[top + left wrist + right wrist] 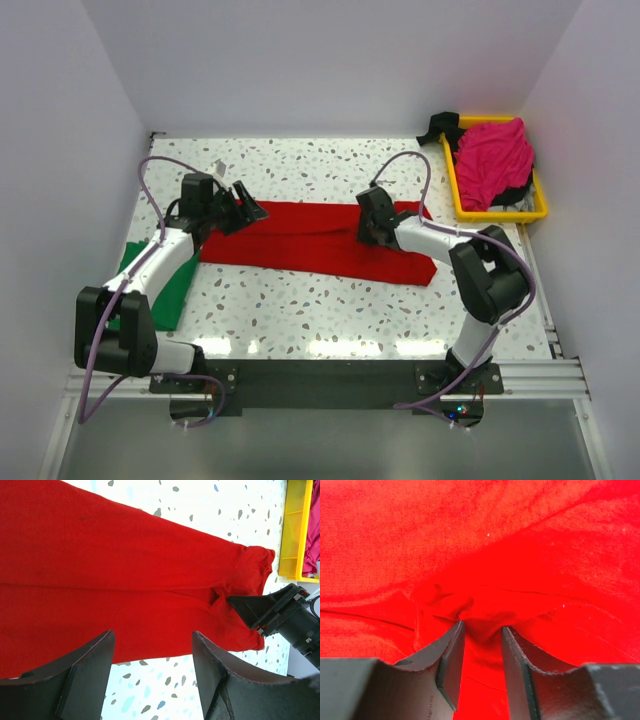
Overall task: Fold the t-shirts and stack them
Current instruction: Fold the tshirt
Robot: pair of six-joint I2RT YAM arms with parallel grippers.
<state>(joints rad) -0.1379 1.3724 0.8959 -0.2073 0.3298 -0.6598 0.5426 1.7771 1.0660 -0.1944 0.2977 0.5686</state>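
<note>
The red t-shirt (315, 240) lies as a long folded strip across the middle of the table. It stretches across the left wrist view (125, 580) and fills the right wrist view (480, 540). My left gripper (245, 210) is open and empty, hovering over the strip's left end (152, 635). My right gripper (368, 232) presses down near the right end, jaws nearly closed on a puckered pinch of red cloth (482, 626). The green t-shirt (165, 285) lies at the left edge, partly under my left arm. The magenta-pink t-shirt (492, 160) is heaped in the yellow tray (455, 195).
The yellow tray stands at the back right corner and also holds something black (437, 125). It shows in the left wrist view (290, 530) too. White walls close in the table on the left, back and right.
</note>
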